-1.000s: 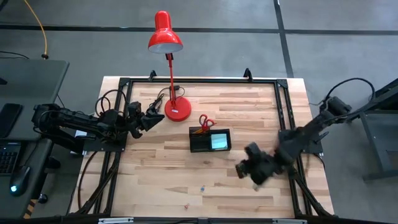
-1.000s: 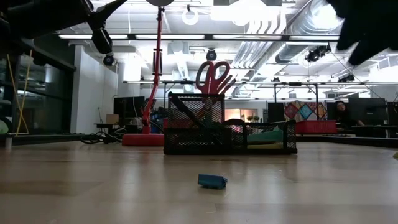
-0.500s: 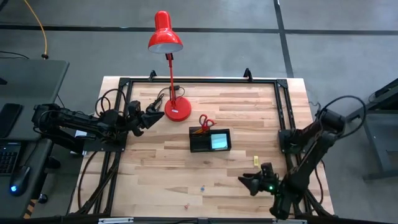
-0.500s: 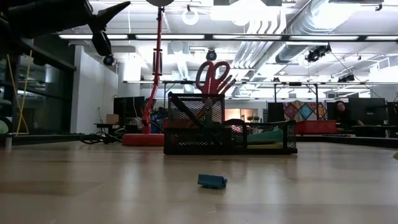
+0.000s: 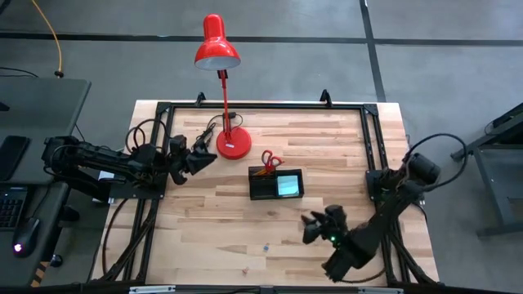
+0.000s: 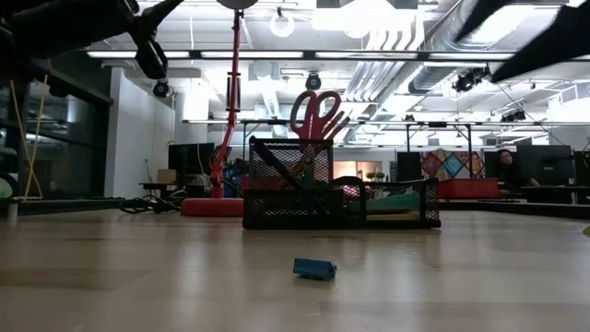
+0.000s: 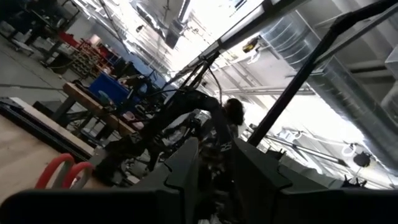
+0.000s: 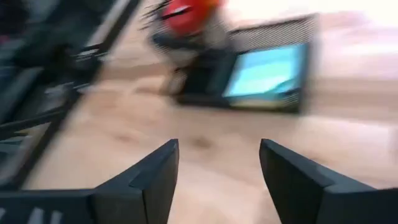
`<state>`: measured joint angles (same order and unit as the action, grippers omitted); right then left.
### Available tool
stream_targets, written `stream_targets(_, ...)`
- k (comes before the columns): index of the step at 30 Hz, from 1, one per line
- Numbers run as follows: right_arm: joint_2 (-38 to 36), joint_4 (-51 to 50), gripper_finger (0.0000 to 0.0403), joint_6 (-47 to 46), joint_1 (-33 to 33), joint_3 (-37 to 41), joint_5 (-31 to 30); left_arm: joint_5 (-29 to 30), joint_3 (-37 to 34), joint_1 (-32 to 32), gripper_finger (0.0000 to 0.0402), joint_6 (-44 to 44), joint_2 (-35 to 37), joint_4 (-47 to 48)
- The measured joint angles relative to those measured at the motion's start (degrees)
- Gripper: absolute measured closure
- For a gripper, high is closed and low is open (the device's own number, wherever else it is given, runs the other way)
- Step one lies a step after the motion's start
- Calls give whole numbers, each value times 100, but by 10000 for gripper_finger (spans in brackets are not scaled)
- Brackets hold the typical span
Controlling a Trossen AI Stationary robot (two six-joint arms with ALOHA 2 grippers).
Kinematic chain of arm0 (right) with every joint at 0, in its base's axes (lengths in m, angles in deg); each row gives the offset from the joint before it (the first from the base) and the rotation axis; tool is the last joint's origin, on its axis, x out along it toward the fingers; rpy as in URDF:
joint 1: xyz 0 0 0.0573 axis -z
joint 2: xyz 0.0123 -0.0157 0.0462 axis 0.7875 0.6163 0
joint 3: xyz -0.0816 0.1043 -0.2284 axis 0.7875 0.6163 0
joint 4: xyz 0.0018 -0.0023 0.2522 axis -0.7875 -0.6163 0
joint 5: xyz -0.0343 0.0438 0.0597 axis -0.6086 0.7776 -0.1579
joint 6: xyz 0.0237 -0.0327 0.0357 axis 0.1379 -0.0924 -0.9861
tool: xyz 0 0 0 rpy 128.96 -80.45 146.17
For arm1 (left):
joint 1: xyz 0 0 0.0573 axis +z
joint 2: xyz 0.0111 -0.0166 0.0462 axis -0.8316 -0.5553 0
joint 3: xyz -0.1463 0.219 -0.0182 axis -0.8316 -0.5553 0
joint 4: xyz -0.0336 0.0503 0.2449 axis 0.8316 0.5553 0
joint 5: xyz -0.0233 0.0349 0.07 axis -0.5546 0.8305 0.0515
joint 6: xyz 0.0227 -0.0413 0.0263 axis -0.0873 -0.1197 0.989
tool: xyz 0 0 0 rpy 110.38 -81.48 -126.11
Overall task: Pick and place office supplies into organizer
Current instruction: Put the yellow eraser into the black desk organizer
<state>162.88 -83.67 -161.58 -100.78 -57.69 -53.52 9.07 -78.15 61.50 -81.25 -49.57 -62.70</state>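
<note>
The black mesh organizer (image 5: 276, 194) (image 6: 277, 184) stands mid-table. Red-handled scissors (image 5: 271, 160) (image 6: 316, 114) stand upright in its left compartment. A teal sticky pad (image 5: 288, 186) (image 8: 267, 68) lies in the right one. A small blue-teal piece (image 5: 265, 245) (image 6: 314, 268) lies on the table nearer the near edge. My right gripper (image 5: 309, 229) (image 8: 217, 146) hangs open over the table's near right, pointing at the organizer (image 8: 205, 96) and touching nothing. My left gripper (image 5: 206, 155) (image 6: 161, 32) (image 7: 214, 149) waits open in the air beside the lamp base.
A red desk lamp stands on its round base (image 5: 234, 144) near the far edge, left of the organizer, with a black cord behind it. A black frame (image 5: 265, 106) runs around the table top. Bare wood lies between the organizer and the near edge.
My right arm has swung quickly. Its gripper dropped toward the near edge, then moved left toward the organizer, and the arm has come back into the low view's top right. The left gripper and the things on the table have stayed put.
</note>
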Motion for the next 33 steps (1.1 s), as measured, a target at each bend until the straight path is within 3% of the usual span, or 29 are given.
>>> stream_targets(2,248,-1097,207,-750,-97,-326,243,0,0,0,314,-2,-2,32)
stream_targets(5,532,-1824,232,-918,-225,-570,971,67,0,2,314,14,0,100)
stream_targets(7,626,-1887,248,-903,-287,-619,1240,198,0,2,314,16,-2,219)
stream_targets(12,903,-1879,273,-789,-401,-486,962,744,0,0,314,-127,-2,671)
stream_targets(17,1137,-1868,292,-1380,-499,-331,1052,1222,0,2,314,-129,-2,881)
stream_targets(21,1441,-1895,318,-1420,-551,-328,1199,1268,0,2,314,-131,-2,891)
stream_targets(26,1455,-1834,352,-1280,-573,-331,912,1239,0,2,314,-153,-2,908)
stream_targets(33,1455,-1786,379,-649,-308,-330,1489,1143,0,2,314,-282,-2,1033)
